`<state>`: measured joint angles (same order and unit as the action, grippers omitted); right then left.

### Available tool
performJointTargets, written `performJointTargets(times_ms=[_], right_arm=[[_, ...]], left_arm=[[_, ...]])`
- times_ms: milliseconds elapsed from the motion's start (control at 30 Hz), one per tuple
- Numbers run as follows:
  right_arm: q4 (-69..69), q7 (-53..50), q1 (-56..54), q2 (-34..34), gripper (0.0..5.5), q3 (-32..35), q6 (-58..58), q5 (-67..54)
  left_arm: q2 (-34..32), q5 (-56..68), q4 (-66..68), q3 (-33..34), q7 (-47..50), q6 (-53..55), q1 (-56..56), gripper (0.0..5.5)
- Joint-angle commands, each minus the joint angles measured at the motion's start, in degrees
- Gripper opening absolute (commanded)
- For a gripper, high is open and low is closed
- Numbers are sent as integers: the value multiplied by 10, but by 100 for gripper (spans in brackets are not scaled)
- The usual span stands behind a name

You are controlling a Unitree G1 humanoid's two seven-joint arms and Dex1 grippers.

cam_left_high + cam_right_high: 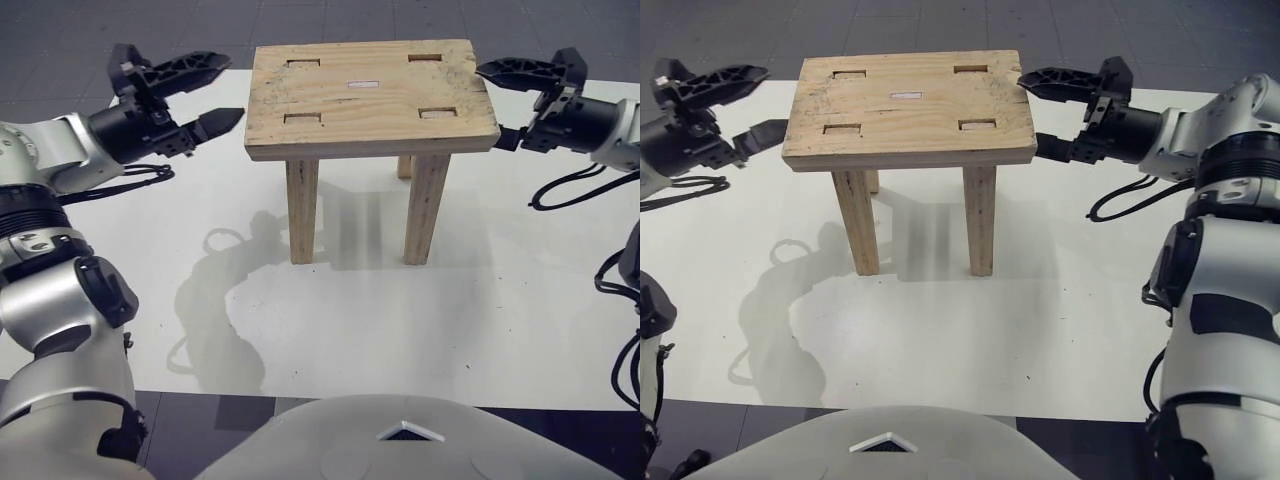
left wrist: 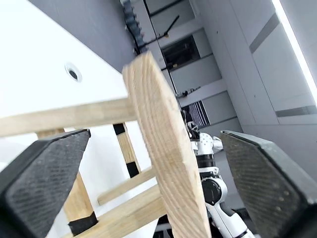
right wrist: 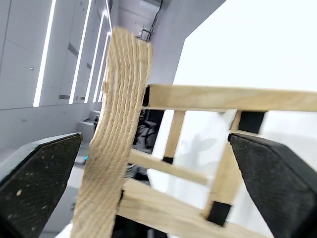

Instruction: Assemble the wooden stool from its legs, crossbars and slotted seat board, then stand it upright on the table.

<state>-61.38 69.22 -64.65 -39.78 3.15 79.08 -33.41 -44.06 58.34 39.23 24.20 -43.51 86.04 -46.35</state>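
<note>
The stool (image 1: 372, 95) is seen standing upright on the white tabletop (image 1: 480, 330). Its back legs are mostly hidden under the seat board. The left gripper (image 1: 231, 88) and right gripper (image 1: 489, 105) are held wide open, one beside each end.

White table (image 1: 520, 340) spanned mid-frame; dark grey tiled floor (image 1: 60, 40) ran along the top edge. Grey panelled walls (image 2: 233, 64) and long light strips (image 3: 44, 52) were lit beyond.

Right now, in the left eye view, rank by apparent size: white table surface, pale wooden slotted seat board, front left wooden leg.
Largest first:
white table surface
pale wooden slotted seat board
front left wooden leg
</note>
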Motion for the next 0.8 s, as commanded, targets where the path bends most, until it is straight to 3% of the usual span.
performJointTargets(times_ms=[33,233,300,400,600,800], right_arm=[[45,-94,5,-22,514,44,-96,35],[351,-317,49,78,408,185,-48,-5],[468,-380,77,129,373,202,-51,-7],[632,-439,124,190,367,163,-93,6],[762,-492,140,245,367,103,-156,21],[732,-540,47,283,367,100,-241,27]], left_arm=[[-29,-61,-146,20,18,-132,78,486],[74,-135,-524,8,232,-239,153,406],[110,-162,-589,-20,306,-245,126,375],[161,-204,-662,-84,392,-242,75,353],[209,-248,-656,-144,448,-241,-24,353],[206,-310,-541,-169,426,-316,-144,353]])
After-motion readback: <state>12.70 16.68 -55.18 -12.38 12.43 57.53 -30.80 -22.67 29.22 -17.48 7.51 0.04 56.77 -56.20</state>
